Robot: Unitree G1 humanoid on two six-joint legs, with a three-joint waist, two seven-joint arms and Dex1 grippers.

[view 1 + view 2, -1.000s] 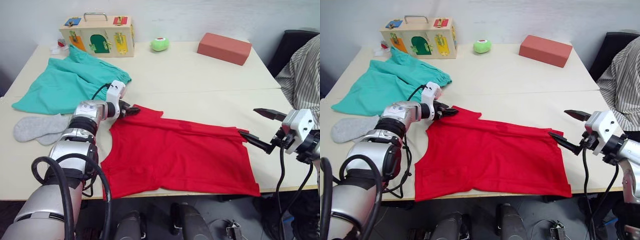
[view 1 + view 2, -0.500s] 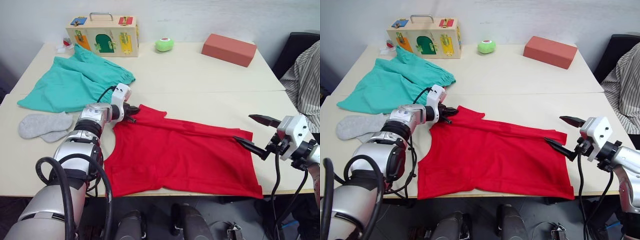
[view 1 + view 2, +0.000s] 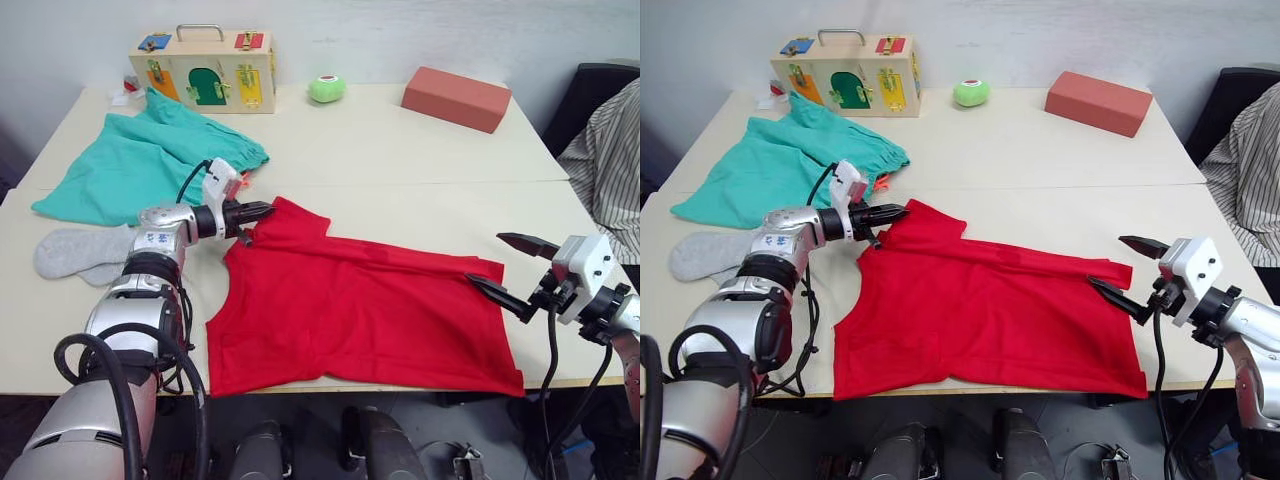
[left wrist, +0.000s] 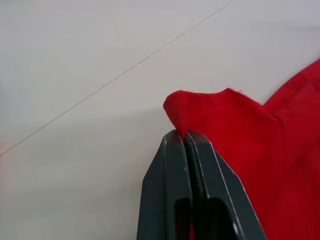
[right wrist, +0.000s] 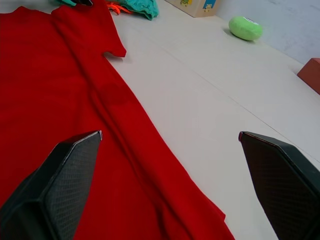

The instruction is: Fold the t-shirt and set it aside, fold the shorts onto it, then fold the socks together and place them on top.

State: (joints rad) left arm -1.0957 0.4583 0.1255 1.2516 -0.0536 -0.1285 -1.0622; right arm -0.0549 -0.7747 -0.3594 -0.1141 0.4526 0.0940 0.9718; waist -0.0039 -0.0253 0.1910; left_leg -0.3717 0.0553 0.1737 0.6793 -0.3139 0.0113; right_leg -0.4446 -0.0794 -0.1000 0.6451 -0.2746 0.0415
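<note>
The red t-shirt [image 3: 360, 310] lies spread flat across the near half of the table. My left gripper [image 3: 255, 212] is shut on its far left corner, and the left wrist view shows the red cloth [image 4: 210, 107] pinched at the closed fingertips [image 4: 182, 137]. My right gripper [image 3: 487, 260] hovers open just off the shirt's right edge, holding nothing. The teal shorts [image 3: 140, 165] lie crumpled at the far left of the table. The grey socks [image 3: 80, 252] rest side by side near the left edge, in front of the shorts.
A wooden latch box [image 3: 200, 68], a green ball-like toy [image 3: 322, 88] and a reddish brick [image 3: 448, 97] sit along the table's far edge. A person's striped sleeve [image 3: 605, 150] and a black chair [image 3: 590, 80] are at the right.
My left gripper has shut on the shirt's far left corner and lifted it slightly. The right gripper stays open at the shirt's right edge.
</note>
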